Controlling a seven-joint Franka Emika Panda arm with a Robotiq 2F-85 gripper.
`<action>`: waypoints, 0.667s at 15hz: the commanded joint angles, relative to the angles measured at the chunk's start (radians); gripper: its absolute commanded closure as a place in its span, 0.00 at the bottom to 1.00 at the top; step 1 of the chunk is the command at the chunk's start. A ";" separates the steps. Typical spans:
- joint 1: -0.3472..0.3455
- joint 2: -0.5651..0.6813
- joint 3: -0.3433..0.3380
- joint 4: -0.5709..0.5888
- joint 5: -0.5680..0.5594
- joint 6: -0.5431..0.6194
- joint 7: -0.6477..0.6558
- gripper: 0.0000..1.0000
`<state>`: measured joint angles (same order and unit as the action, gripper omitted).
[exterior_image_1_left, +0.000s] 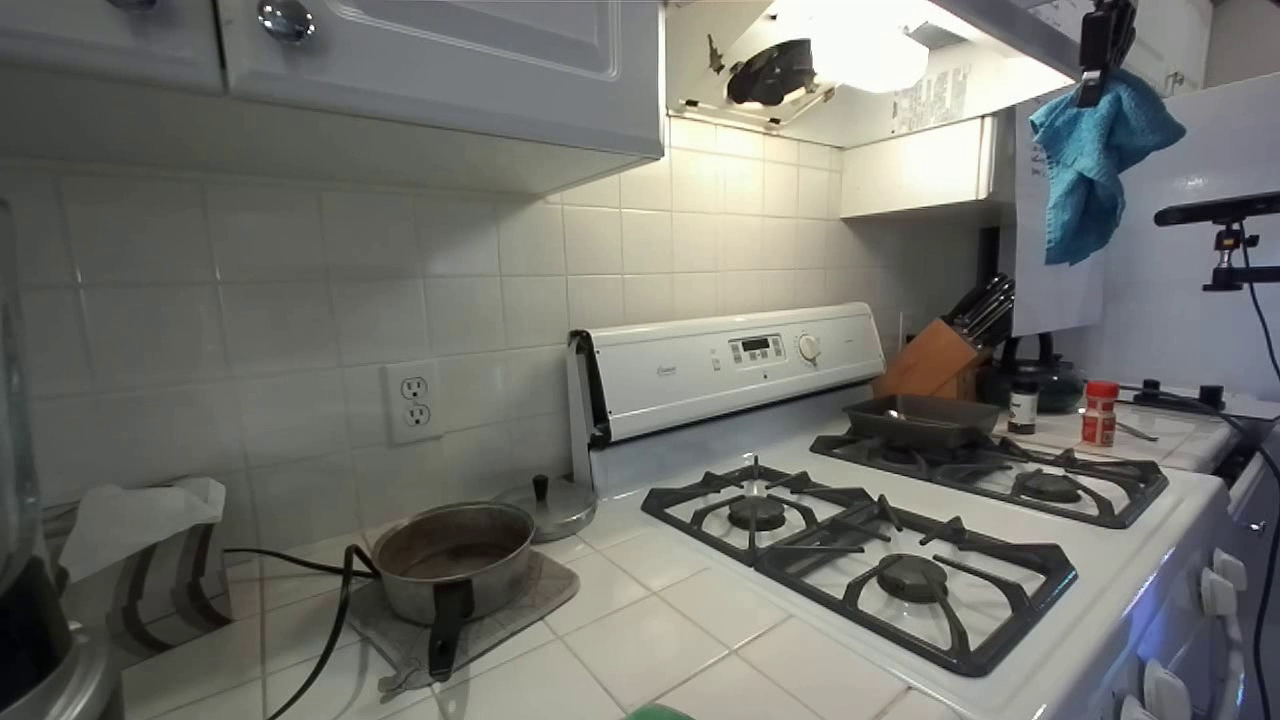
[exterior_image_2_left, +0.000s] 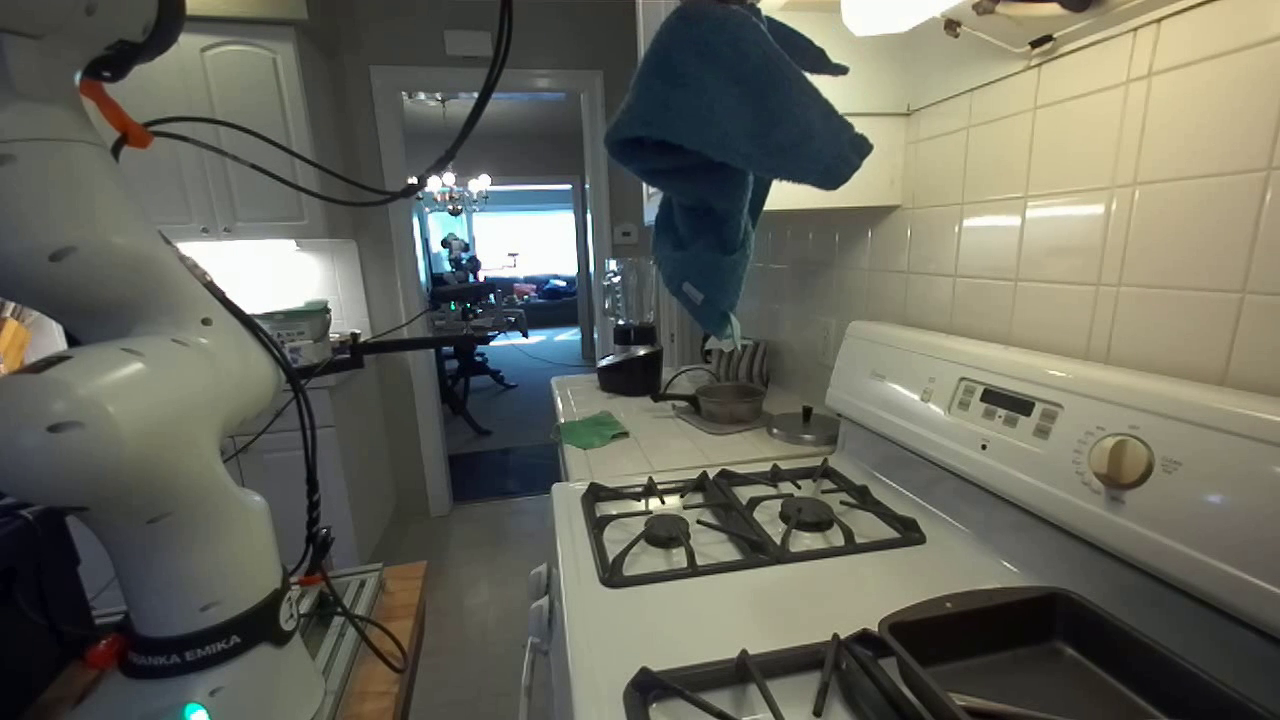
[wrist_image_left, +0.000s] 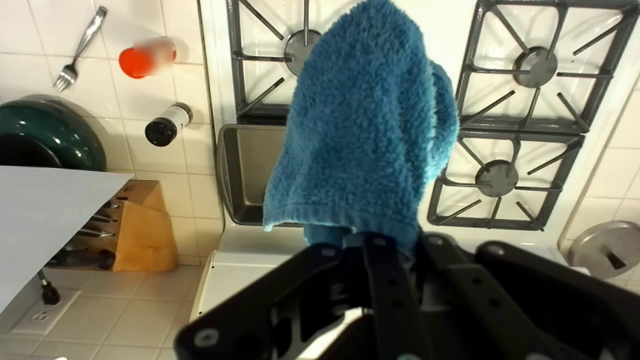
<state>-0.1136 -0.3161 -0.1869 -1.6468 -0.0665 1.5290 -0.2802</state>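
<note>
Fingers (exterior_image_1_left: 1091, 86) pointing downward stood pressed almost together on the gathered top of a blue terry towel (exterior_image_1_left: 1110, 160), holding it with little space between them. The towel dangled in loose folds high above the gas stove (exterior_image_2_left: 720, 620), well apart from its grates (exterior_image_2_left: 740, 520). In an exterior view the Franka Panda arm (exterior_image_2_left: 140, 400) stood at left, bent midway, its upper part cut off by the frame's edge. A dark baking pan (exterior_image_2_left: 1080, 660) sat on the stove at near right. In an exterior view a saucepan (exterior_image_1_left: 500, 588) stood on the tiled counter (exterior_image_1_left: 640, 630) at near left, its lid (exterior_image_1_left: 560, 515) just beside it.
</note>
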 joint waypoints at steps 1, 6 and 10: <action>0.020 -0.020 0.013 -0.019 0.014 -0.033 -0.007 0.98; 0.036 -0.037 0.038 -0.041 0.000 -0.067 0.011 0.98; 0.053 -0.052 0.060 -0.085 0.011 -0.077 0.014 0.98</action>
<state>-0.0740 -0.3241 -0.1408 -1.6729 -0.0654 1.4611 -0.2798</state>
